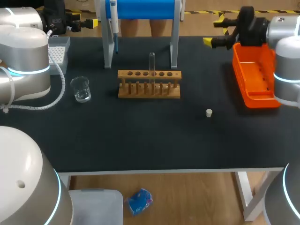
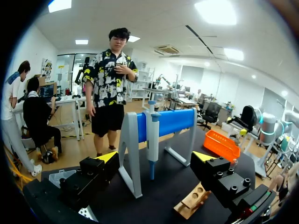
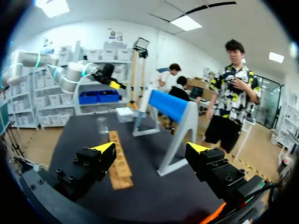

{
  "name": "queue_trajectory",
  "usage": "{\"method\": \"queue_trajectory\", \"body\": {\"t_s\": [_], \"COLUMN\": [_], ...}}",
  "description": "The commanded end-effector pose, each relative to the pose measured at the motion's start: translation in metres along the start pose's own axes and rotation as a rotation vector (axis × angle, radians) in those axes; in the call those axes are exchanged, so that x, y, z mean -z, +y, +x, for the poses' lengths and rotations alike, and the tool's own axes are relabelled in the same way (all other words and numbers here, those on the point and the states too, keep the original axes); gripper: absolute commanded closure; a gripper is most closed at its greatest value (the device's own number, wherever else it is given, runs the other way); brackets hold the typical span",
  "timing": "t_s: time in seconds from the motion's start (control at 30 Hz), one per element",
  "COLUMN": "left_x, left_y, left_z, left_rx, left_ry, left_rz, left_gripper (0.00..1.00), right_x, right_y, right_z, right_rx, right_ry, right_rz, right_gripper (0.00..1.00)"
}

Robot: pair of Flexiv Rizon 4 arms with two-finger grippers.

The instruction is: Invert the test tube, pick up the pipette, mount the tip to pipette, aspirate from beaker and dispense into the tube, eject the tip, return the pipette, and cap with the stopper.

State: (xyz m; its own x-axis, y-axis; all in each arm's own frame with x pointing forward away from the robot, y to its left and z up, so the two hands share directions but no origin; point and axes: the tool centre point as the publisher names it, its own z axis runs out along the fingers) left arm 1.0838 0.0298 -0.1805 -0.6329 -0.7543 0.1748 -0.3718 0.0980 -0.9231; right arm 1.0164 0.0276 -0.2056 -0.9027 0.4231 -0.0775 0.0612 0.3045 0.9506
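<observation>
Both jaws released, empty. The test tube (image 1: 152,63) stands in the rack (image 1: 149,91): thin, slick glass, likely fragile, so pinch gently just above the rack.

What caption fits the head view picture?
A test tube stands in the wooden rack, beaker left of it, stopper on the table.

No lettering, number or sign can be read on anything on the worktop (image 1: 140,140), whether the pipette (image 1: 113,23) on the blue stand (image 1: 145,8) behind the wooden rack (image 1: 149,84), the beaker (image 1: 80,89) left of the rack, or the orange bin (image 1: 253,75) to its right.
</observation>
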Motion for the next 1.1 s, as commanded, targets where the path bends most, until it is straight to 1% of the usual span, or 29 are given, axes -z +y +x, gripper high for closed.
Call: {"method": "queue_trajectory", "body": {"t_s": [0.03,0.07,0.5,0.57,0.63,0.73,0.77,0.87,0.93,1.0,1.1], "left_x": [0.000,0.000,0.000,0.003,0.005,0.011,0.013,0.019,0.022,0.026,0.026], "left_y": [0.001,0.001,0.001,0.007,0.019,0.038,0.044,0.062,0.069,0.074,0.074], "left_z": [0.000,0.000,0.000,0.012,0.030,0.055,0.062,0.085,0.100,0.115,0.115], "left_rx": [-0.001,-0.001,-0.001,-0.037,-0.069,-0.080,-0.087,-0.098,-0.115,-0.164,-0.164], "left_ry": [-0.001,-0.001,-0.001,0.029,0.064,0.096,0.097,0.135,0.181,0.241,0.241], "left_rz": [0.003,0.003,0.003,0.013,0.020,0.041,0.041,0.031,0.024,0.012,0.012], "left_gripper": [0.00,0.00,0.00,0.00,0.00,0.00,0.00,0.00,0.00,0.00,0.00], "right_x": [0.013,0.012,0.012,0.012,0.012,0.012,0.012,0.012,0.012,0.012,0.012], "right_y": [-0.006,-0.007,-0.007,-0.007,-0.007,-0.007,-0.007,-0.007,-0.007,-0.007,-0.007], "right_z": [0.029,0.037,0.037,0.037,0.037,0.037,0.037,0.037,0.037,0.037,0.037], "right_rx": [0.021,0.045,0.045,0.045,0.045,0.045,0.045,0.045,0.045,0.045,0.045], "right_ry": [0.152,0.171,0.171,0.171,0.171,0.171,0.171,0.171,0.171,0.171,0.171], "right_rz": [-0.040,-0.034,-0.034,-0.034,-0.034,-0.034,-0.034,-0.034,-0.034,-0.034,-0.034], "right_gripper": [0.00,0.00,0.00,0.00,0.00,0.00,0.00,0.00,0.00,0.00,0.00]}}
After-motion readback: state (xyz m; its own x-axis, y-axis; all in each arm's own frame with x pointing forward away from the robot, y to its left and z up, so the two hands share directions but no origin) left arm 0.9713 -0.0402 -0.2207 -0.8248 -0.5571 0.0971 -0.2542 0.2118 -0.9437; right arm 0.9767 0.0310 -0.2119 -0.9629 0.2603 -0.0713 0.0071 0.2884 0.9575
